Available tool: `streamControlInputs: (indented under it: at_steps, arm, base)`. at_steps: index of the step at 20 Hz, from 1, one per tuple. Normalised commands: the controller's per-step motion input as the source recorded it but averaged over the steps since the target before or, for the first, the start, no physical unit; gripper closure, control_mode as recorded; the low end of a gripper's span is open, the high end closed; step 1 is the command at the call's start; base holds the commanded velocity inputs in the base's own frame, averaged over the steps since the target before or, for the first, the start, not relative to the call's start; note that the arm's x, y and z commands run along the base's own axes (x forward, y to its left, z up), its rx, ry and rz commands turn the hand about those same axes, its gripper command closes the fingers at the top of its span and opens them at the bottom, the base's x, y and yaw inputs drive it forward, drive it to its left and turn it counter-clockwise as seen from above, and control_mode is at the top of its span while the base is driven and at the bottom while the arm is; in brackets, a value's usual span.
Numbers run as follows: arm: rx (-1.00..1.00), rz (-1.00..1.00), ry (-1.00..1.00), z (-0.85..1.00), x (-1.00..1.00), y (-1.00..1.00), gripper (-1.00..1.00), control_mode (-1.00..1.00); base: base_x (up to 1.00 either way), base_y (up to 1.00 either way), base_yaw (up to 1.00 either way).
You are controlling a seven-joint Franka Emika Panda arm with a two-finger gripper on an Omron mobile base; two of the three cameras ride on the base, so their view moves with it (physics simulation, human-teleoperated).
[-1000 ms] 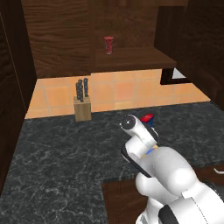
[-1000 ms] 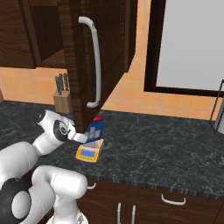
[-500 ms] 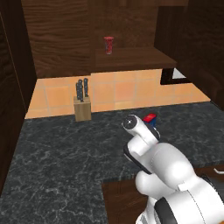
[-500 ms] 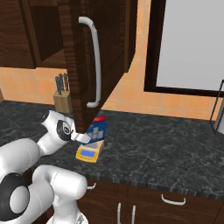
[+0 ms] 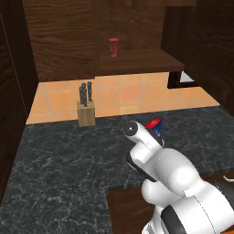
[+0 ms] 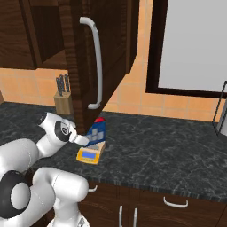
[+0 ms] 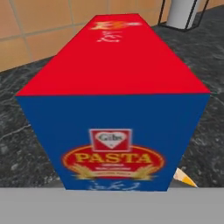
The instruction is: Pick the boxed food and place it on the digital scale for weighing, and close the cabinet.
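Dark marbled stone worktop (image 6: 168, 146): rectangular red-and-blue boxed food (image 6: 97, 132) tilted over flat yellow digital scale (image 6: 90, 154); gripper (image 6: 85, 140) grip state cannot be told.

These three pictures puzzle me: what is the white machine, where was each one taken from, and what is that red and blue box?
The white machine is a robot arm in a simulated kitchen. Two cameras sit behind it, left and right; the third rides on its hand. Its gripper appears to hold the red and blue pasta carton just over the small yellow scale on the dark marble counter; whether they touch is unclear. The hand view shows that carton up close. A wooden knife block stands by the tiled wall, a small red cup sits on the cabinet shelf, and the brown cabinet door with a silver handle hangs open.
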Motion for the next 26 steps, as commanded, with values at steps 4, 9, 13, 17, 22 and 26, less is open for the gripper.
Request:
streamControlInputs:
  at_steps: [4,9,13,17,22,26]
  arm:
    - [0.00,-0.03,0.00,0.00,-0.05,0.00,1.00,-1.00]
    - [0.00,-0.03,0.00,-0.04,-0.18,0.00,1.00,-1.00]
    - [0.00,-0.03,0.00,-0.07,-0.05,0.00,1.00,-1.00]
    - [0.00,-0.02,0.00,-0.08,0.00,0.00,-1.00,-1.00]
    - [0.00,-0.01,0.00,0.01,0.00,0.00,-1.00,-1.00]
    - [0.00,0.00,-0.02,0.17,-0.01,0.00,-1.00,-1.00]
  base:
    - [0.00,0.00,0.00]
    - [0.00,0.00,0.00]
    - [0.00,0.00,0.00]
    - [0.00,0.00,0.00]
    - [0.00,0.00,0.00]
    - [0.00,0.00,0.00]
